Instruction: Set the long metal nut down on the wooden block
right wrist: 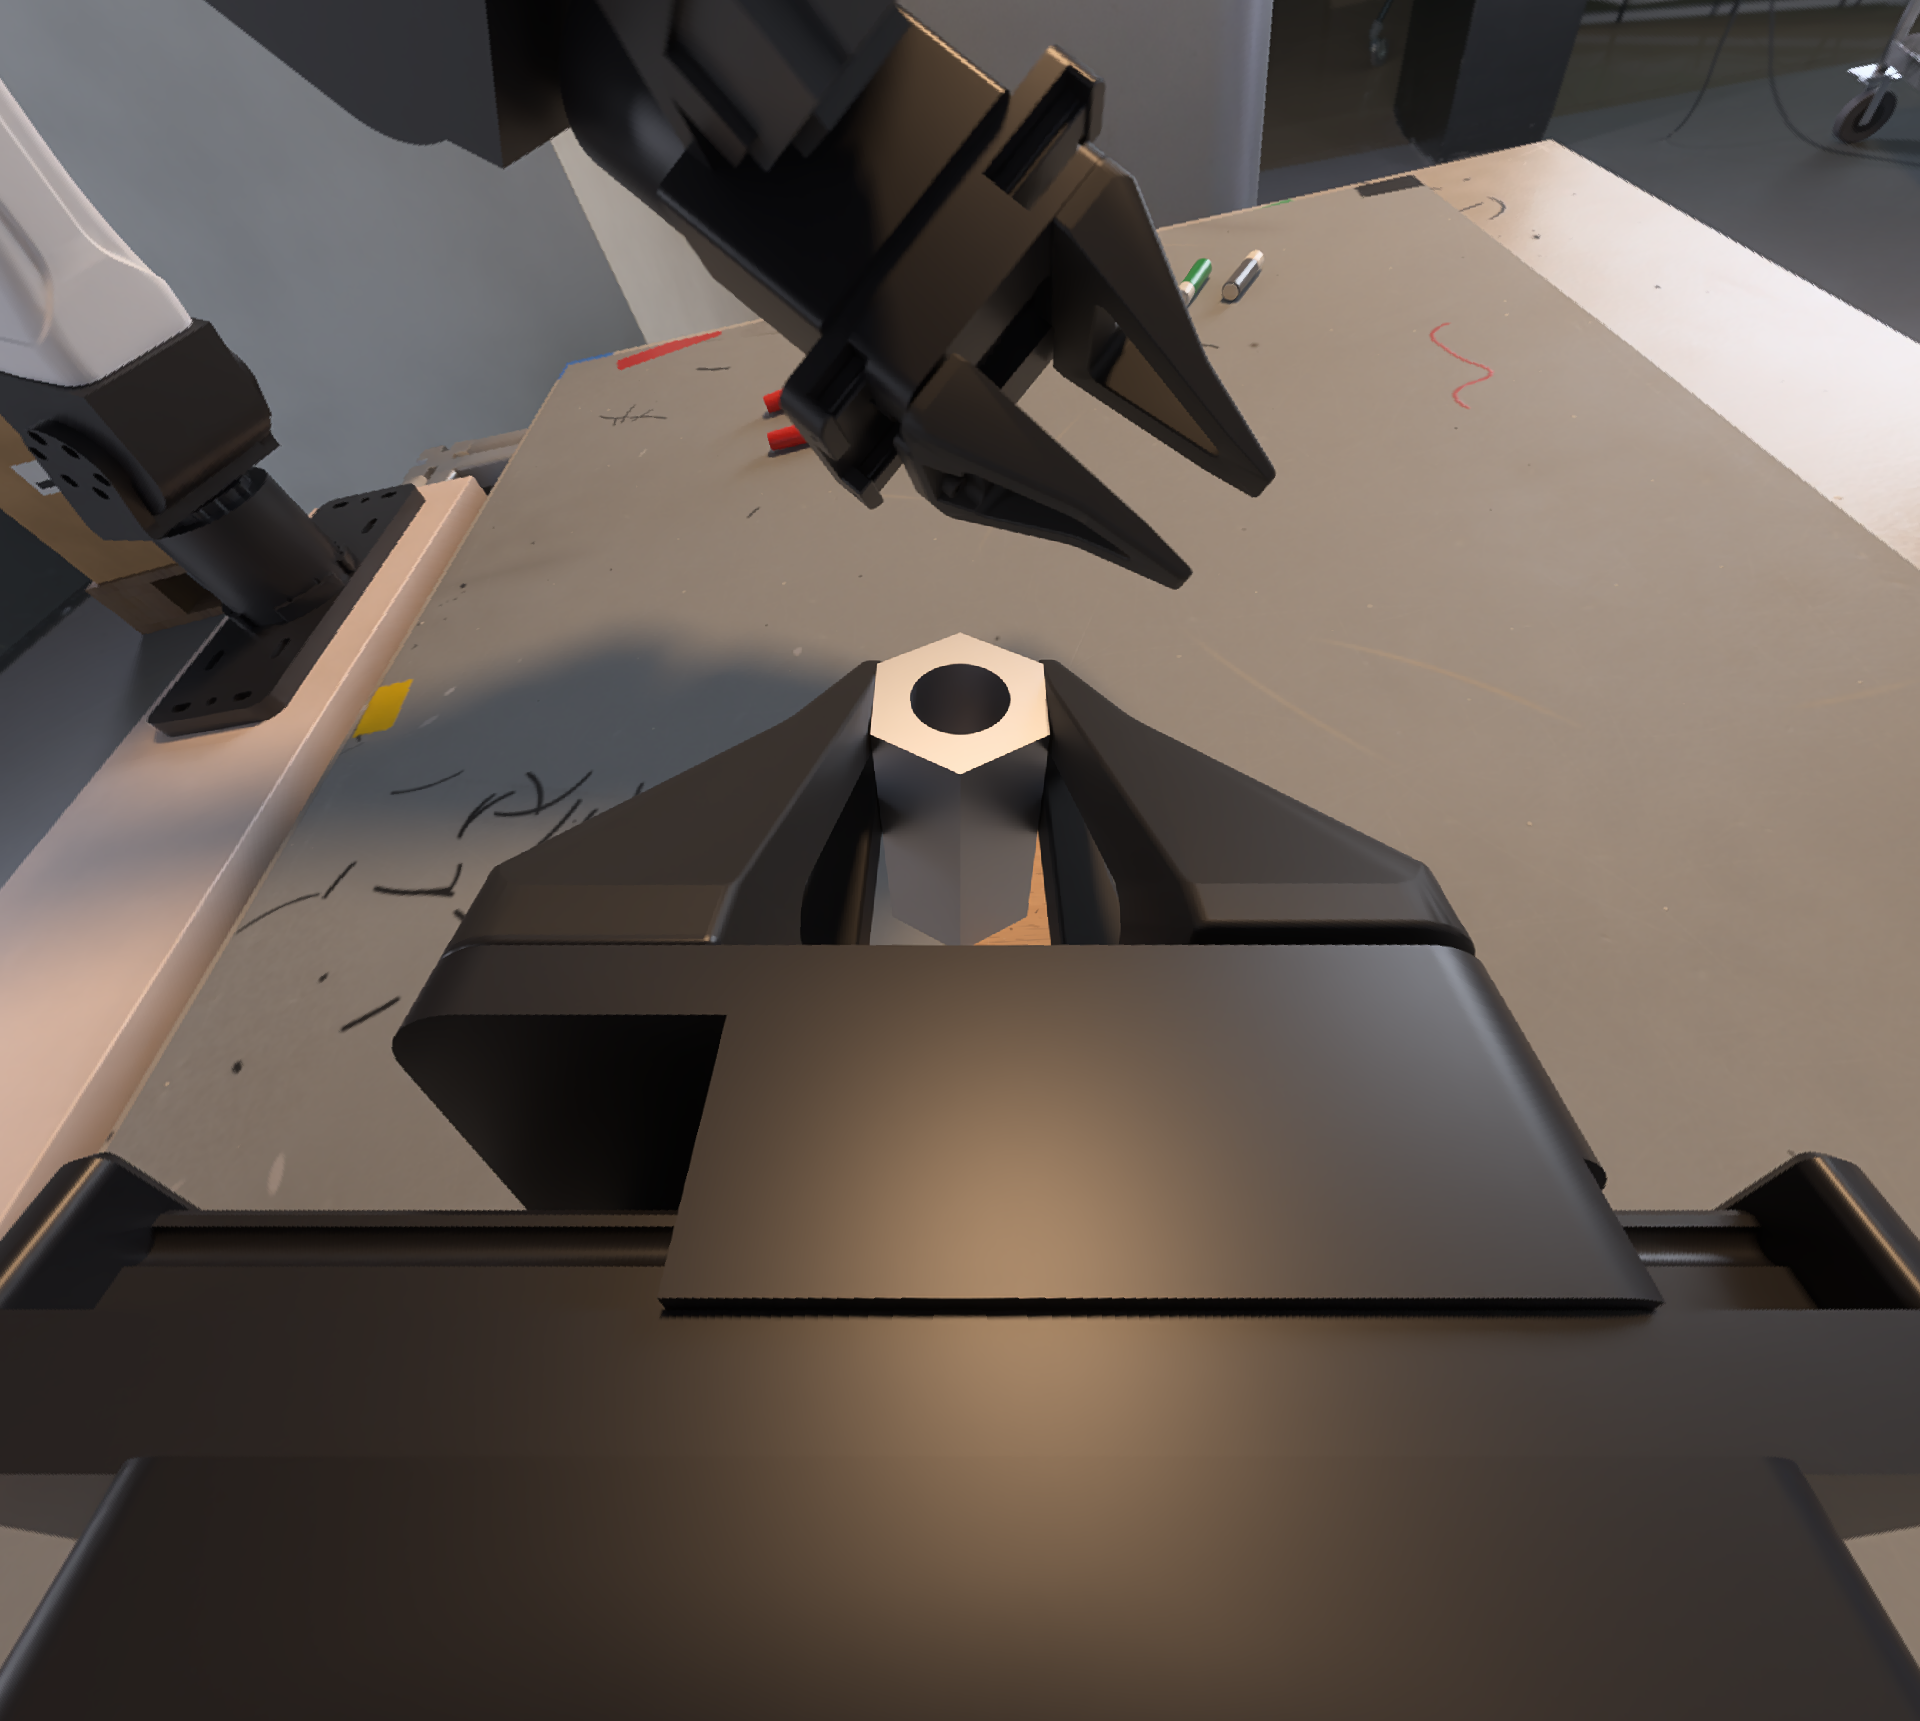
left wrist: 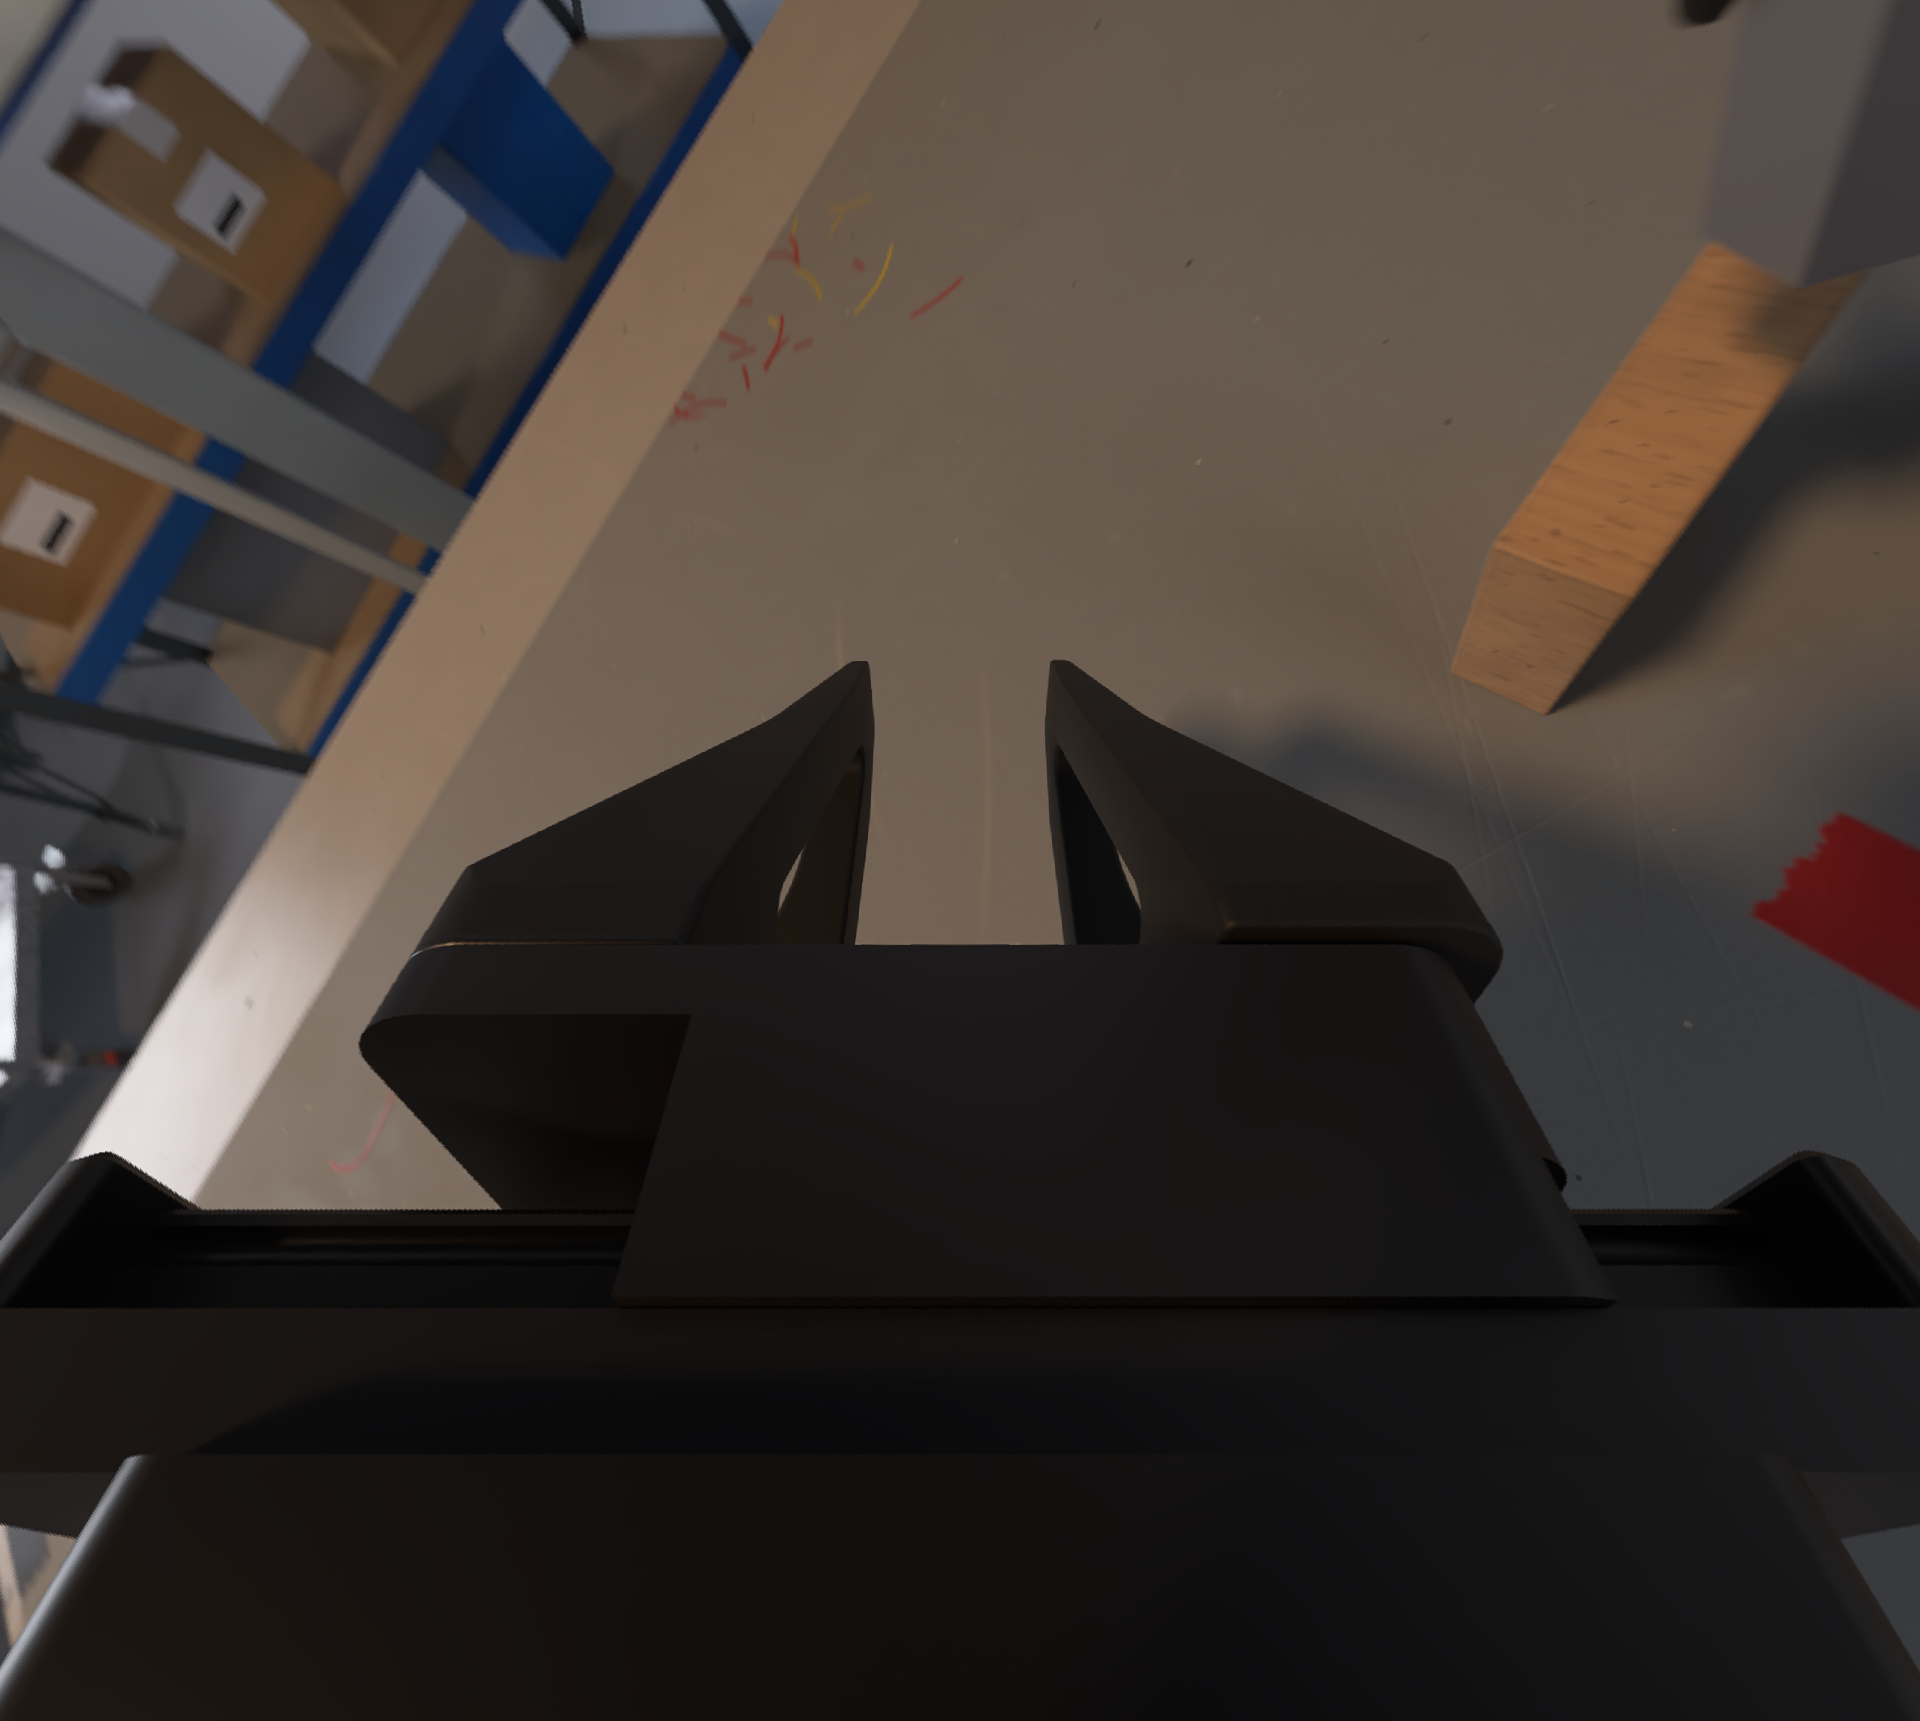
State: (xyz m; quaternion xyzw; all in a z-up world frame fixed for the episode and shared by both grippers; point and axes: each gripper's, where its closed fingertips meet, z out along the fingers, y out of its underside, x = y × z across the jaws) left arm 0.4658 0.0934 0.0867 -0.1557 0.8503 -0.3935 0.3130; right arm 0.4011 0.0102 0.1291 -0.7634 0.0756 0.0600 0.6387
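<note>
With the right claw [right wrist: 958, 715] clamped on the long metal nut [right wrist: 958, 705] and the left claw [left wrist: 961, 684] slightly parted and empty, lower the nut squarely onto the wooden block [left wrist: 1621, 476] before releasing.

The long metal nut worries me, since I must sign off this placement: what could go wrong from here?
1. The long metal nut is pinched by the right end effector near its top end only; it may tip on release.
2. Only a sliver of the wooden block shows under it, so contact is unconfirmed; an early release could drop it.
3. The left end effector hangs open close by, so a lift-out could clip it.
</note>
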